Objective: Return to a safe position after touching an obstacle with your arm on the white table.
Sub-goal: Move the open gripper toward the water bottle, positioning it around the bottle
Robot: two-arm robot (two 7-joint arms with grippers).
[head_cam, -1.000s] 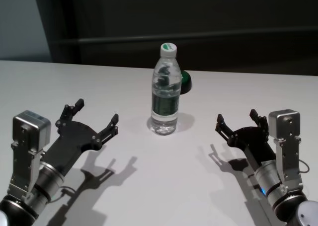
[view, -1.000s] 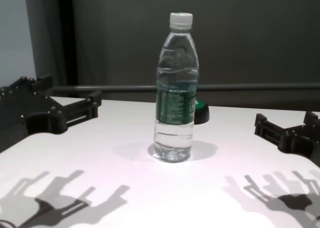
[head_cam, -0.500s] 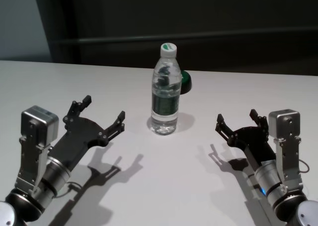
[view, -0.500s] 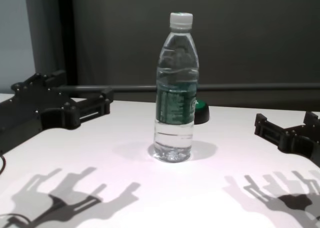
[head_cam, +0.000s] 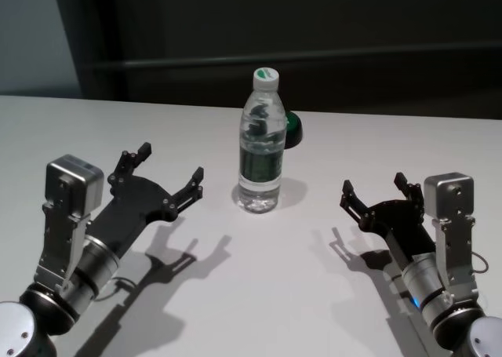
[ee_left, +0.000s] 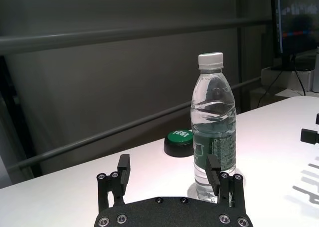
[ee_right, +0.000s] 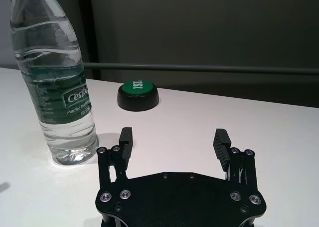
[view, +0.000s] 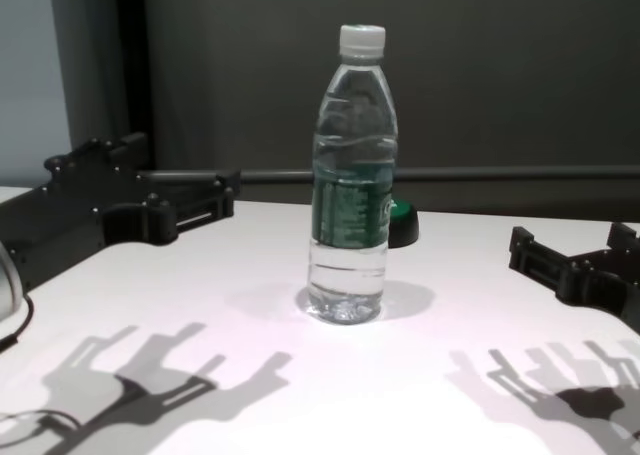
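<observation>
So the bottle (head_cam: 260, 147) stands upright mid-table, cap on, mostly full, nothing touching it. The left gripper (head_cam: 167, 175) hovers above the table (head_cam: 259, 294) just to the bottle's left, fingers spread wide, one fingertip near the bottle but clear of it. In the left wrist view the bottle sits beyond that finger, not between the jaws, so I'd guess the open hand is there for a brush with the arm rather than a grab. The right gripper (head_cam: 376, 191) is parked well off on the other side, fingers spread too, holding nothing, probably just out of the way. A green button (ee_right: 138, 94) sits behind the bottle near the far edge, apart from it. The surface is plain matte white, bare apart from those two things and the grippers' hard shadows. Behind is a dark wall with a rail running along it – and some kit off to the side in the left wrist view
</observation>
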